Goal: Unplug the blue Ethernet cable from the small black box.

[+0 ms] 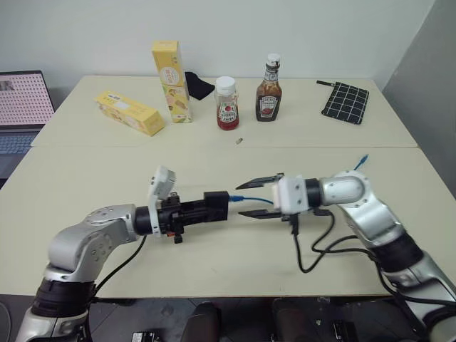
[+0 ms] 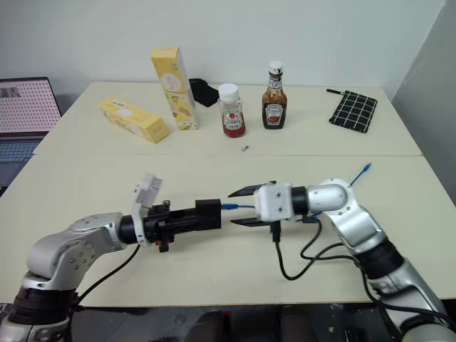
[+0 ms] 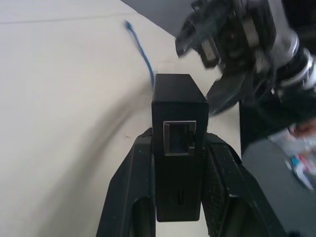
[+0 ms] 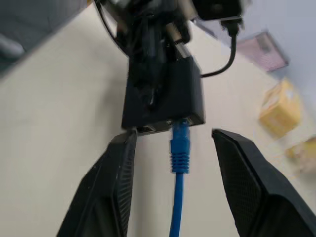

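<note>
Matt black box [image 3: 177,118]; smooth beige table [image 1: 107,178]

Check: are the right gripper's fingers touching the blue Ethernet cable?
Apart. In the right wrist view, the right gripper stands open, its fingers clear of the blue Ethernet cable on both sides.

Red plastic ketchup bottle with white cap [image 1: 227,104], label lettering too small to read, dark brown glass sauce bottle [image 1: 268,89], label likewise unreadable, two yellow cardboard cartons [image 1: 172,80], printed panels indistinct, no legible text anywhere
</note>
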`<control>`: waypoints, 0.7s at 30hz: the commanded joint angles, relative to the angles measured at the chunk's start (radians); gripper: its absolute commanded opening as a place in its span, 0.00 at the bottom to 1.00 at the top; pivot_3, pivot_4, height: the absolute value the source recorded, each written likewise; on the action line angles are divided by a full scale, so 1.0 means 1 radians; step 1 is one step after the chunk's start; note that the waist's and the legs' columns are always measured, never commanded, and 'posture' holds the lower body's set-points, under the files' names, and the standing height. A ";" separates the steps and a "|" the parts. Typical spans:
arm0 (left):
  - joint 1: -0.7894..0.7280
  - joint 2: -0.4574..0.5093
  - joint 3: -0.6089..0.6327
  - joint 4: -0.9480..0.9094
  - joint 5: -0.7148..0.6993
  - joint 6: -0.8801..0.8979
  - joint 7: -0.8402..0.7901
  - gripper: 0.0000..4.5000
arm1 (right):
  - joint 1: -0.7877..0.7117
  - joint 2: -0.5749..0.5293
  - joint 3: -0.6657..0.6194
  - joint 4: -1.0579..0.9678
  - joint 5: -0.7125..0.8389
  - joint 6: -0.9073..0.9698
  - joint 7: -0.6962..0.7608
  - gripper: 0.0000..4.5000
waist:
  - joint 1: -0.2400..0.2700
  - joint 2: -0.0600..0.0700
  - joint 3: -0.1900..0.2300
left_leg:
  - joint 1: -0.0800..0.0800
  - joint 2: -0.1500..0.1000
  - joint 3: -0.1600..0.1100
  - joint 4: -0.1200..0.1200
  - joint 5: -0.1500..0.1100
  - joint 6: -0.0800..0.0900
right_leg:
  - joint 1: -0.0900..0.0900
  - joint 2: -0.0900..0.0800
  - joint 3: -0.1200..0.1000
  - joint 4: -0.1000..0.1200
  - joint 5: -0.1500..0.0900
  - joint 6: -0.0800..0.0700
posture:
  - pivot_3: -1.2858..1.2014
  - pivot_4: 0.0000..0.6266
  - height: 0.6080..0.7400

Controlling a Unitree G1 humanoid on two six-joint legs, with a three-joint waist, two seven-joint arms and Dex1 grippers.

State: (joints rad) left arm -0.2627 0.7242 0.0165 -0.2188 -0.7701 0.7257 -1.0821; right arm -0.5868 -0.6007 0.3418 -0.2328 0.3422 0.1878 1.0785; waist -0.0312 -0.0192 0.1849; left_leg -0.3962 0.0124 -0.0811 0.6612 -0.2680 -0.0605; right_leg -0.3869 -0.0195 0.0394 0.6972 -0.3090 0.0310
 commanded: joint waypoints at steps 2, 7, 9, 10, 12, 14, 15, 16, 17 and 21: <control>-0.027 0.002 -0.022 0.019 0.046 -0.100 -0.106 0.18 | 0.031 0.022 -0.091 -0.153 0.259 0.386 -0.100 0.57 | -0.005 0.000 0.000 | 0.000 0.000 0.001 0.000 0.000 0.000 | 0.000 0.000 0.000 0.000 0.000 0.000 | 0.52 0.24 1.00; -0.035 -0.016 -0.007 0.052 0.052 -0.142 -0.144 0.18 | 0.052 0.069 -0.120 -0.174 0.352 0.557 -0.181 0.57 | -0.001 0.000 0.000 | 0.000 0.000 0.000 0.000 0.000 0.000 | -0.001 0.001 0.000 0.000 0.000 -0.001 | 0.52 0.24 1.00; -0.034 -0.016 -0.005 0.056 0.054 -0.149 -0.149 0.18 | 0.054 0.085 -0.125 -0.173 0.359 0.581 -0.200 0.57 | -0.001 0.000 0.000 | 0.000 0.000 0.000 0.000 0.000 0.000 | -0.001 0.001 -0.001 0.000 0.000 -0.001 | 0.52 0.24 1.00; -0.033 -0.017 -0.004 0.056 0.055 -0.153 -0.150 0.18 | 0.053 0.095 -0.125 -0.168 0.362 0.592 -0.208 0.57 | -0.001 0.000 0.000 | 0.000 -0.001 0.000 0.000 0.000 0.000 | -0.001 0.001 -0.001 0.000 0.000 -0.001 | 0.52 0.24 1.00; -0.031 -0.020 -0.002 0.054 0.055 -0.155 -0.151 0.18 | 0.049 0.113 -0.118 -0.150 0.355 0.599 -0.218 0.57 | -0.001 0.000 0.000 | -0.001 -0.001 0.001 0.000 0.000 0.000 | -0.001 0.001 -0.001 0.000 0.000 0.000 | 0.52 0.24 1.00; -0.028 -0.023 -0.001 0.052 0.056 -0.156 -0.151 0.18 | 0.046 0.120 -0.110 -0.137 0.342 0.599 -0.217 0.57 | -0.001 0.000 0.000 | -0.001 -0.001 0.001 0.000 0.000 0.000 | -0.001 0.001 -0.001 0.000 0.000 0.000 | 0.52 0.24 1.00; -0.026 -0.024 0.000 0.051 0.056 -0.157 -0.151 0.18 | 0.045 0.121 -0.105 -0.132 0.335 0.598 -0.213 0.57 | -0.001 0.000 0.000 | -0.001 -0.001 0.000 0.000 0.000 0.000 | -0.001 0.001 -0.001 0.000 0.000 0.000 | 0.52 0.24 1.00; -0.025 -0.025 0.000 0.049 0.055 -0.157 -0.150 0.18 | 0.044 0.121 -0.103 -0.130 0.331 0.598 -0.210 0.57 | -0.001 0.000 0.000 | -0.001 -0.001 0.000 0.000 0.000 0.000 | -0.001 0.001 -0.001 0.000 0.000 0.000 | 0.52 0.24 1.00; -0.024 -0.026 0.000 0.048 0.055 -0.158 -0.149 0.18 | 0.043 0.119 -0.097 -0.126 0.324 0.595 -0.205 0.57 | -0.002 0.000 0.000 | -0.001 -0.001 0.000 0.000 0.000 0.000 | -0.001 0.001 -0.001 0.000 0.000 0.000 | 0.52 0.24 1.00; -0.024 -0.030 0.002 0.046 0.055 -0.162 -0.148 0.18 | 0.037 0.125 -0.087 -0.108 0.312 0.597 -0.196 0.57 | -0.002 0.000 0.000 | -0.001 -0.001 0.000 0.000 0.000 0.000 | -0.001 0.002 -0.001 0.000 0.000 0.000 | 0.52 0.24 1.00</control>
State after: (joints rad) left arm -0.2826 0.6994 -0.0078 -0.1504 -0.7050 0.5809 -1.2236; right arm -0.5301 -0.4833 0.2587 -0.3374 0.6540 0.7918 0.8715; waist -0.0328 -0.0192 0.1849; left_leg -0.3968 0.0118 -0.0808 0.6611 -0.2682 -0.0602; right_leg -0.3880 -0.0178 0.0384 0.6973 -0.3094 0.0307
